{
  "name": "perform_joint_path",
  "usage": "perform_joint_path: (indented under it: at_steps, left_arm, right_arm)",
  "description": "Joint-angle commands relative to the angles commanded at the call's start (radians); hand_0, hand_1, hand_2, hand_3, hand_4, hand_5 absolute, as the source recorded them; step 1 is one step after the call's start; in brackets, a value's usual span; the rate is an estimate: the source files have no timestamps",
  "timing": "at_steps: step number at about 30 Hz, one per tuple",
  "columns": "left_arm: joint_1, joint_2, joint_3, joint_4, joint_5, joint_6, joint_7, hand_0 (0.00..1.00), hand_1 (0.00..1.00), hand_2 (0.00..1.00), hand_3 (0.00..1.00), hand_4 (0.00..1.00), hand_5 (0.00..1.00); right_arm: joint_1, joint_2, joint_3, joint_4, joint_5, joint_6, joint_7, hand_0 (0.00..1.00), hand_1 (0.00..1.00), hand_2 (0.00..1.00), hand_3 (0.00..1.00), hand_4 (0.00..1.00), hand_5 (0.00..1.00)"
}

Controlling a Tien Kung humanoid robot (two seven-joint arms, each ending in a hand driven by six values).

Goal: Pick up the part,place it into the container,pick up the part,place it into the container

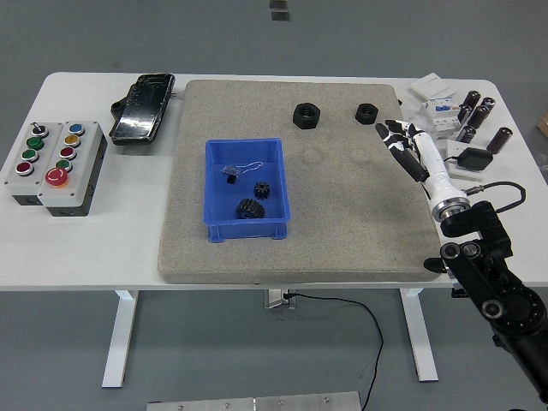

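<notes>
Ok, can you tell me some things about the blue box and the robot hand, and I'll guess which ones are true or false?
1. The blue box is empty. False: two black gears and a small clear part lie inside.
2. Two black nuts sit on the mat beyond the box. True.
3. The right hand holds a nut. False: its fingers are open and hold nothing.
4. The button box is left of the mat. True.

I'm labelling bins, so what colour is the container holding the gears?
Blue. The container shows clearly in the head view, on the grey mat.
</notes>
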Motion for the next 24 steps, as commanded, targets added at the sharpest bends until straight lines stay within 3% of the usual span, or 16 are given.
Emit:
perform_joint_path:
  at_steps: [24]
  left_arm:
    - [-0.005, 0.000, -0.008, 0.000, 0.001, 0.007, -0.002, 0.677, 0.684, 0.642, 0.678, 0.712, 0.294]
  right_arm:
    - [0.009, -0.018, -0.027, 0.012, -0.035, -0.039, -0.021, 0.940, 0.870, 0.884, 0.840, 0.998, 0.998]
